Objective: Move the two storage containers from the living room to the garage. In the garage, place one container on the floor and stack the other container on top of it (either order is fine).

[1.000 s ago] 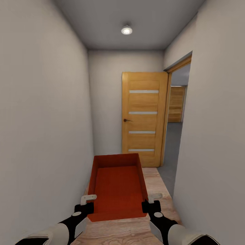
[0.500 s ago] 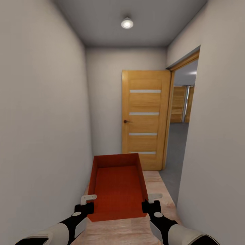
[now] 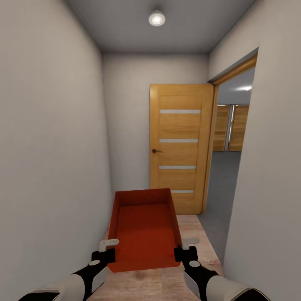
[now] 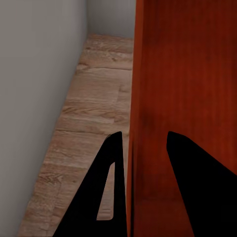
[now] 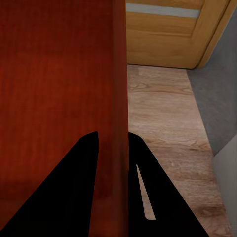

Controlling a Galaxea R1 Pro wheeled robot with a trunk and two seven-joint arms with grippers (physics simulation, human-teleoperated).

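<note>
I hold one orange-red open-topped storage container (image 3: 144,230) level in front of me, above the wood planks of a narrow hallway. My left gripper (image 3: 109,246) is shut on its left wall near the close end, and my right gripper (image 3: 182,246) is shut on its right wall. In the left wrist view the black fingers (image 4: 106,197) straddle the container wall (image 4: 182,89). The right wrist view shows the same pinch on the other wall (image 5: 59,74). The container is empty. The living room is out of view. A dark grey floor (image 3: 221,184), apparently the garage, lies beyond the doorway ahead on the right.
A pale wall (image 3: 50,146) runs close on the left and another (image 3: 271,175) on the right. An open wooden door (image 3: 179,146) stands against the hallway's end wall. Wooden panels (image 3: 234,127) show far inside the grey-floored room.
The whole view has moved forward down the hallway, so the door and doorway look larger and nearer. The container and both grippers keep the same place in the picture.
</note>
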